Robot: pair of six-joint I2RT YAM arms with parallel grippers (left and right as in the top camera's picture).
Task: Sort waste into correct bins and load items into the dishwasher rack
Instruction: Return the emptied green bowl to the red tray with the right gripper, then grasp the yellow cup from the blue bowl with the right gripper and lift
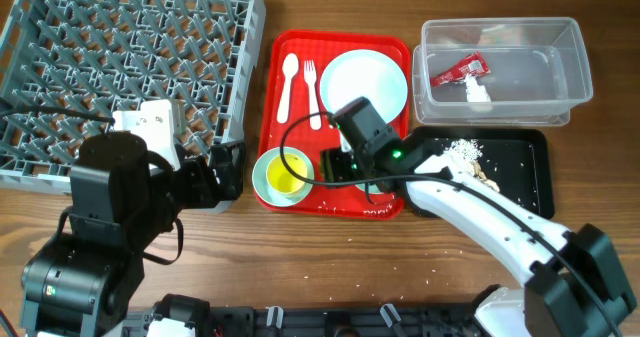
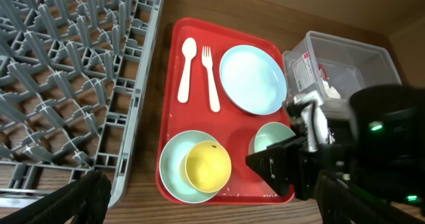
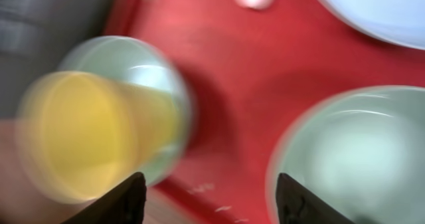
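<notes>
Right jaws hang released over the red tray point(image 1: 300, 45), gripping nothing: one bowl point(image 3: 358, 151) just beside them, the cup point(image 3: 73, 134) nested in the other bowl point(image 2: 171, 167) on their opposite side. Left jaws, spread wide and bare, sit beside the rack point(image 1: 120, 47). Wrapper point(image 1: 458, 71) and paper point(image 1: 478, 92) lie in the tub point(image 1: 580, 77), scraps point(image 1: 465, 152) in the black tray point(image 1: 520, 172). Plate point(image 1: 365, 82), fork point(image 1: 314, 97) and spoon point(image 1: 286, 92) are not yet racked.
</notes>
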